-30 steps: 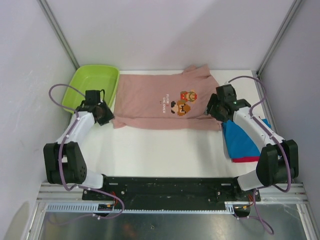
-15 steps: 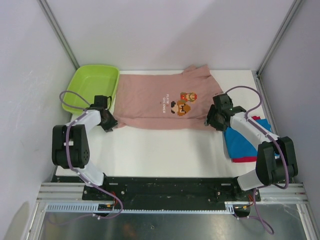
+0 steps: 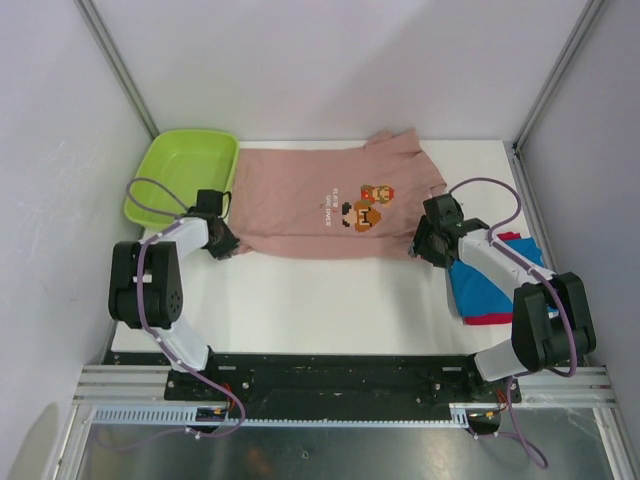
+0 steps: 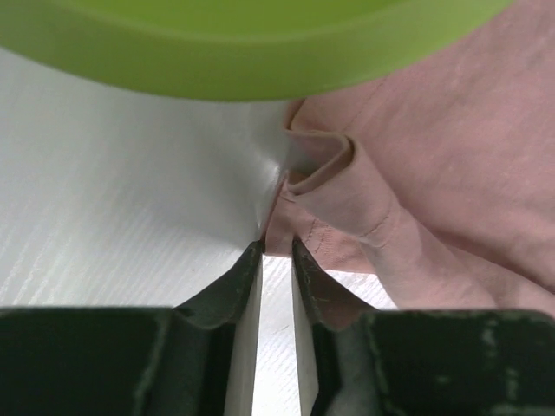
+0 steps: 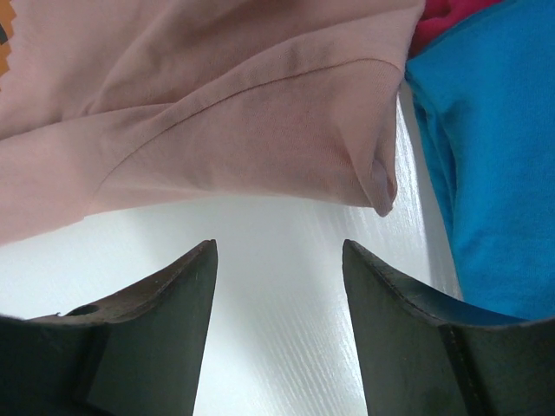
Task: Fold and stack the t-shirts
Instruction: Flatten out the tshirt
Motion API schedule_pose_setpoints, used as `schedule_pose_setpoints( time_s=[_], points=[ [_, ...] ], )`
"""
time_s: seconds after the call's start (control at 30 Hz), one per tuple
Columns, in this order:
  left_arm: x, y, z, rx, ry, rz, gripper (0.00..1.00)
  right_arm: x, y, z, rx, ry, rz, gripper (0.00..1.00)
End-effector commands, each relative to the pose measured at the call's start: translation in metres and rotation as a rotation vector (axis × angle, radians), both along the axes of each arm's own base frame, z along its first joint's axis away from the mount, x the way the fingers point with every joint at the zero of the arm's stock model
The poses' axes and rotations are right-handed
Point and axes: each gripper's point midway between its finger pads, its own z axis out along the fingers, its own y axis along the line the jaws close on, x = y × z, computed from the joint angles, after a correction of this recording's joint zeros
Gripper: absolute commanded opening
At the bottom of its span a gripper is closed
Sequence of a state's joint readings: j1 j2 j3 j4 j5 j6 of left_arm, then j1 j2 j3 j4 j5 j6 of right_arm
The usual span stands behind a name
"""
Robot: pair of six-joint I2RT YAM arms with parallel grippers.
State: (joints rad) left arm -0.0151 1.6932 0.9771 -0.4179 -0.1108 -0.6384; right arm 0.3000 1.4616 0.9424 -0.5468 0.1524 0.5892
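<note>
A pink shirt (image 3: 300, 205) lies spread flat across the far half of the white surface (image 3: 330, 300), its brown-orange pixel print (image 3: 362, 205) facing up. Its left edge runs just beside a lime-green tub (image 3: 185, 175) at the far left.

The left hand (image 3: 222, 240) sits low at the near-left corner of the pink shirt. In the left wrist view its fingers are nearly together, with only a narrow slit of surface showing between them. The folded hem corner is right at their tips. Whether they pinch the cloth cannot be told.

The right hand (image 3: 425, 243) is at the near-right corner of the pink shirt. Its fingers stand well apart with bare surface between them, and the sleeve edge lies just beyond the tips.

To the right, a folded blue shirt (image 3: 480, 285) lies on a red shirt (image 3: 495, 320), which shows along its edges.
</note>
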Motion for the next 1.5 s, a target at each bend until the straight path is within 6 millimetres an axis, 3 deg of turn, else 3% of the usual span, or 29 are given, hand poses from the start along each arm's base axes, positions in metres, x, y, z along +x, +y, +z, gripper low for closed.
schedule_pose_setpoints(
  time_s=[0.0,0.1,0.2,0.5,0.7,0.87,1.03,1.47],
  points=[
    [0.022,0.0,0.011,0.025,-0.069,0.008,0.2,0.007,-0.004,0.011,-0.031,-0.068,-0.002,0.64],
    [0.021,0.001,0.015,0.034,-0.078,0.011,0.05,0.006,-0.005,0.008,-0.04,-0.063,-0.001,0.64],
    [0.019,0.007,0.027,0.062,-0.109,0.032,0.01,0.003,-0.006,0.005,-0.054,-0.057,-0.001,0.64],
    [0.002,0.033,0.059,0.151,-0.148,0.077,0.0,-0.004,-0.007,0.001,-0.119,-0.059,0.018,0.67],
    [0.0,0.032,0.054,0.143,-0.126,0.06,0.0,-0.002,-0.013,-0.001,-0.157,-0.064,0.01,0.72],
    [-0.008,0.041,0.052,0.151,-0.113,0.082,0.0,0.007,-0.021,-0.004,-0.203,-0.085,-0.004,0.72],
    [-0.007,0.042,0.054,0.141,-0.118,0.085,0.0,0.016,-0.016,-0.004,-0.204,-0.117,0.014,0.69],
    [-0.006,0.044,0.056,0.134,-0.115,0.079,0.0,-0.005,-0.018,-0.015,-0.25,-0.055,0.011,0.67]
  ],
)
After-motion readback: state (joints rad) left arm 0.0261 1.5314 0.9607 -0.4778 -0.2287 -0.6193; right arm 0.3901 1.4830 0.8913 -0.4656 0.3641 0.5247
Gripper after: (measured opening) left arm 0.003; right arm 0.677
